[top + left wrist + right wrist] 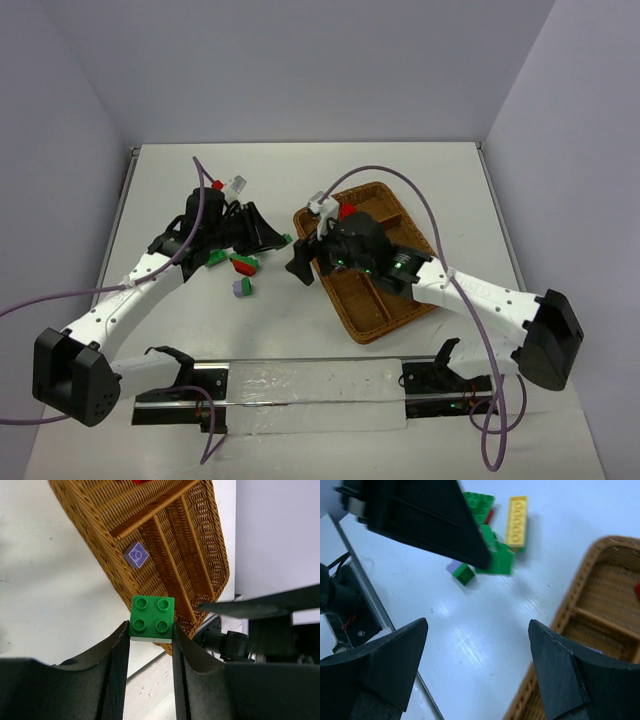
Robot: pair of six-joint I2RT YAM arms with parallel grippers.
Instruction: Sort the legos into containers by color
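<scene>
We see the left gripper (151, 627) clamped on 1 green brick (152, 618), a 2-by-2 piece with its 4 studs facing the wrist camera and 1 finger pressed to each side. From above, this gripper sits over the white bench (400, 180), just beside the left corner of the wicker tray (372, 335).

The right gripper (477, 645) has its 2 fingers (395, 655) spread wide apart with nothing between them. It hangs over the bench next to the tray's left side.

In the tray, 1 pale purple brick (135, 555) lies in 1 of the long slots, and a red piece (346, 211) shows in the crosswise section at the far end. Much of the tray is hidden under the right arm in the overhead view.

Loose bricks lie on the bench to the left of the tray: a red-and-green clump (243, 264), a small purple-and-green pair (241, 288), and a green piece (215, 258). The right wrist view also shows a long yellow brick (517, 521) touching the green ones there.
</scene>
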